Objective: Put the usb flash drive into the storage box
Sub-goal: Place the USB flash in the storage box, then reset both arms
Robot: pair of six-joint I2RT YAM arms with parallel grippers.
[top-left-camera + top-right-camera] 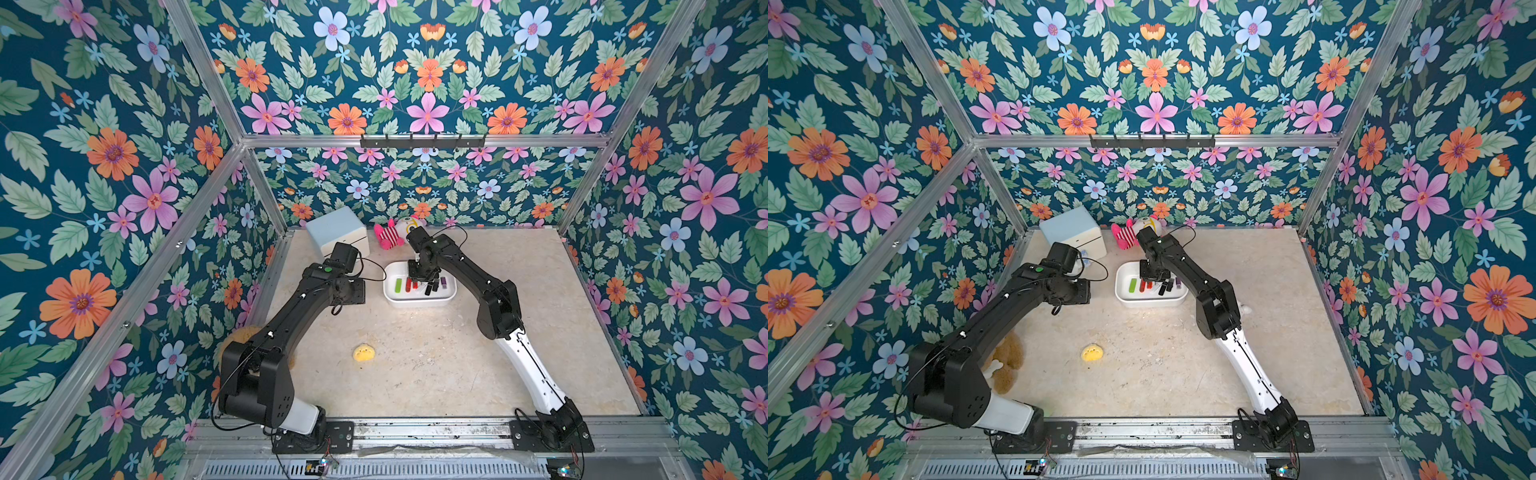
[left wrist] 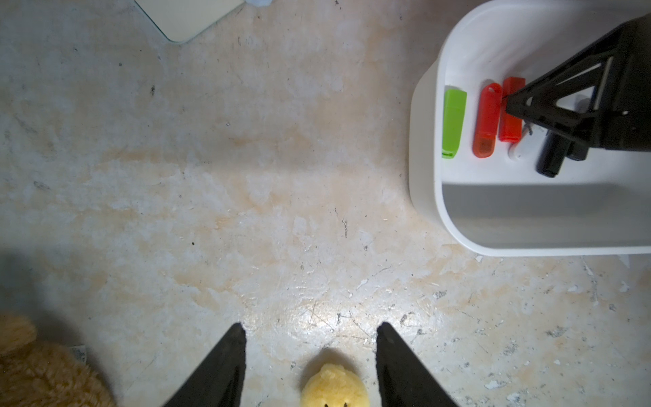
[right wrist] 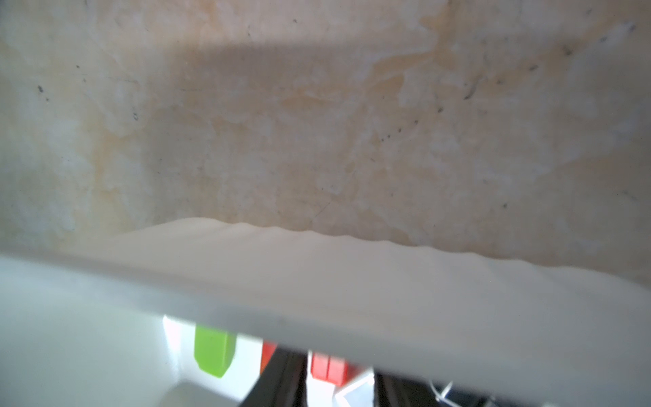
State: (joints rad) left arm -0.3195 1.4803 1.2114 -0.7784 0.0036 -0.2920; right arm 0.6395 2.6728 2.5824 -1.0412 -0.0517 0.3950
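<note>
Table (image 1: 457,353) carries white storage box (image 1: 419,302) near its back. Into the box reaches right end effector (image 3: 340,387), fingers apart. The left end effector (image 2: 311,327) hangs beside the box, fingers apart, empty. Just under the right fingertips, on the box floor: red usb flash drive (image 2: 512,116).

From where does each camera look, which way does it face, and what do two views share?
Both top views: high in front, looking down on table, left arm, right arm.
Left wrist: above the table, facing down; open left gripper shows.
Right wrist: low at the storage box rim; right gripper shows.
Both wrist views share the green flash drive.
</note>
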